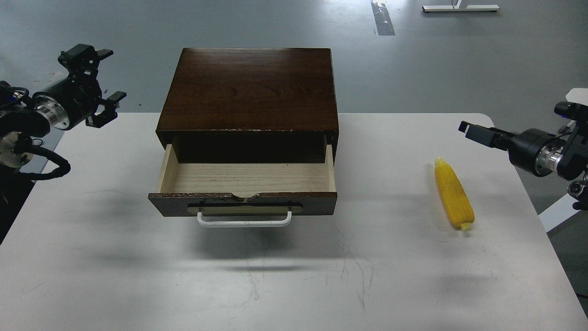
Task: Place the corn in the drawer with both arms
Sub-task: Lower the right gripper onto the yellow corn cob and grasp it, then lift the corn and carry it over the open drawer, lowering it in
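**Yellow corn on the table, drawer open, pick not started**

Yellow corn cob (454, 198) lies flat on the white table (294, 276), well right of the box, tapered tip pointing away from me. Nothing touching it.

Drawer (245, 179) of the dark-brown wooden box (250, 87) is pulled out. Pale wood interior is bare, white bar handle (244, 220) faces me. So the opening step looks done; grasping the corn comes next, by my read.

Left gripper (104, 82): fingers spread wide, holding nothing, hanging above the table's far left corner, well clear of the box.

Right gripper (475, 131): seen from the side, dark, fingers can't be separated, so I can't tell how far open it is. No object visible in it. It sits above and just beyond the corn, near the right table edge.

Next move, as I judge it: right arm drops onto the cob, jaws across its width near mid-length, lifts, carries left over the drawer front and releases inside. Cob is round and plastic-looking, so it may roll or slip on an off-centre pinch. Left arm is placed to steady or close the drawer afterwards.
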`<action>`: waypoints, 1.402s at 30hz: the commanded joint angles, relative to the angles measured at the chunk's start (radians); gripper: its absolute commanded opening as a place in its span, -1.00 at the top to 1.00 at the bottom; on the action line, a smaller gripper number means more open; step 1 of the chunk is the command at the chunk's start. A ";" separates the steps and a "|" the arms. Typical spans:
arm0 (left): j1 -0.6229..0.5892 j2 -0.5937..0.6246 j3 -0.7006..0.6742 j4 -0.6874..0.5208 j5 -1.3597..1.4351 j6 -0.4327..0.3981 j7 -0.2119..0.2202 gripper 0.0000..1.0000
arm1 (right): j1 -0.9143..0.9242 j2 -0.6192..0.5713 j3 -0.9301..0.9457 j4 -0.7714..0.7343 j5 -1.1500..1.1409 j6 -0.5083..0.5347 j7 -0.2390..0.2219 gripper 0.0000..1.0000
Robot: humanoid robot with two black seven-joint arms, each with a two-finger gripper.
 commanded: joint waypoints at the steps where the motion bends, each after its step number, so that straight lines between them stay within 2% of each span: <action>1: 0.002 0.001 0.000 -0.001 0.000 0.001 0.000 -0.97 | -0.013 0.005 -0.081 -0.001 -0.030 -0.066 0.000 -1.00; 10: 0.015 0.005 0.002 -0.003 0.003 0.001 -0.003 -0.97 | -0.068 0.091 -0.181 -0.003 -0.030 -0.130 0.000 -1.00; 16: 0.018 0.005 0.008 -0.004 0.005 0.001 -0.006 -0.97 | -0.113 0.096 -0.189 -0.012 -0.028 -0.175 0.000 -0.94; 19: 0.021 0.004 0.012 -0.004 0.006 0.001 -0.006 -0.97 | -0.136 0.107 -0.194 -0.015 -0.030 -0.207 0.000 -0.53; 20: 0.022 0.002 0.012 -0.004 0.006 0.001 -0.006 -0.97 | -0.143 0.111 -0.194 -0.015 -0.030 -0.216 0.000 -0.29; 21: 0.022 0.002 0.012 -0.004 0.006 0.001 -0.006 -0.97 | -0.145 0.113 -0.194 -0.017 -0.030 -0.218 0.000 -0.18; 23: 0.024 -0.001 0.014 -0.004 0.009 0.001 -0.006 -0.97 | -0.145 0.116 -0.194 -0.017 -0.032 -0.233 0.000 0.25; 26: 0.030 -0.001 0.014 -0.004 0.012 0.002 -0.008 -0.97 | -0.143 0.119 -0.194 -0.017 -0.032 -0.258 0.000 0.54; 31: 0.032 -0.001 0.016 -0.004 0.015 0.004 -0.009 -0.97 | -0.134 0.130 -0.194 -0.021 -0.032 -0.308 0.002 0.75; 33: 0.030 -0.001 0.016 -0.003 0.017 0.004 -0.009 -0.97 | -0.122 0.131 -0.192 -0.021 -0.032 -0.321 0.002 0.76; 36: 0.029 -0.001 0.016 -0.004 0.015 0.004 -0.009 -0.97 | -0.056 0.131 -0.192 -0.018 -0.032 -0.396 0.005 0.76; 39: 0.029 -0.001 0.016 -0.007 0.015 0.004 -0.011 -0.97 | 0.039 0.130 -0.195 -0.013 -0.050 -0.462 0.046 0.76; 40: 0.029 -0.001 0.016 -0.009 0.017 0.004 -0.011 -0.97 | 0.097 0.130 -0.203 -0.010 -0.082 -0.490 0.078 0.75; 42: 0.027 0.001 0.016 -0.010 0.017 0.004 -0.011 -0.97 | 0.200 0.131 -0.221 -0.007 -0.154 -0.490 0.113 0.75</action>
